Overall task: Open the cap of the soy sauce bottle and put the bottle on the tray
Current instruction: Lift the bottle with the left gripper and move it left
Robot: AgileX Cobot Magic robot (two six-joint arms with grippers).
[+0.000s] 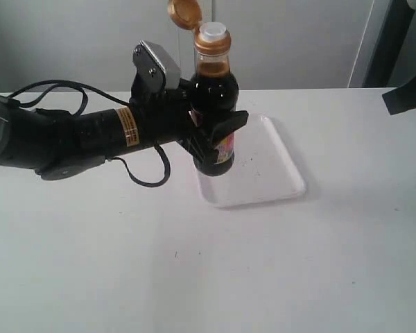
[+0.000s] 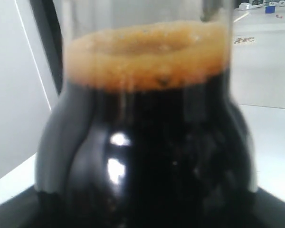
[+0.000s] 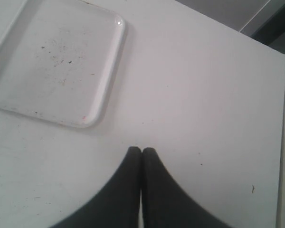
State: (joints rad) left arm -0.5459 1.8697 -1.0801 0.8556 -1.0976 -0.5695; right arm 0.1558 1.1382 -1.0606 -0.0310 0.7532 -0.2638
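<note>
Left pincer (image 1: 213, 135) grips the soy sauce bottle (image 1: 215, 84), cap (image 1: 184, 12) flipped open, label (image 1: 226, 145) writing unreadable; right pincer (image 3: 141, 153) closed.

Exterior view: raised, looking down across the worktop (image 1: 90, 263).
Left wrist view: very close, facing the bottle (image 2: 147, 156) at its shoulder.
Right wrist view: high, looking down; shares the tray (image 3: 110, 71) with exterior view.

Lab setting: white table (image 1: 194, 277), grey wall (image 1: 298, 41)
</note>
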